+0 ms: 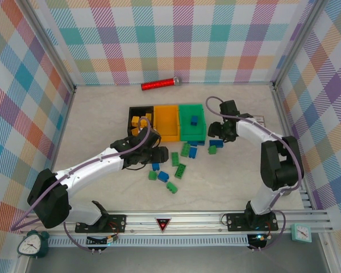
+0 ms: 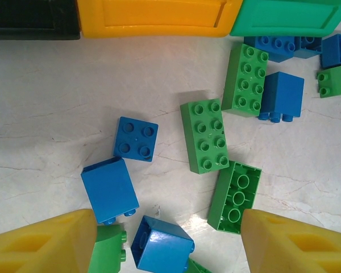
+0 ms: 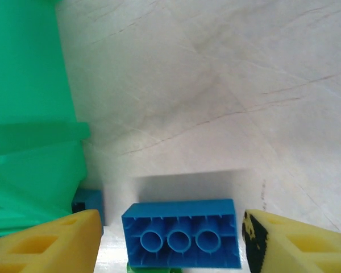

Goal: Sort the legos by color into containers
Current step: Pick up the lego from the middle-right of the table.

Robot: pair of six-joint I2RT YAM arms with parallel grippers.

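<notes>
Left hand (image 2: 167, 227) spread wide; right hand (image 3: 170, 227) too.

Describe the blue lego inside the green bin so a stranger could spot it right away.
Find the row of three joined bins mid-table: black, yellow-orange, green. In the green bin at the right end lies one blue lego. The other blue legos lie loose on the table in front of the bins; this one is inside.

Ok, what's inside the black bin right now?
In the top view, at least two yellow bricks lie in the black bin. The left arm reaches over the bin's near end, so anything lying there is covered.
</notes>
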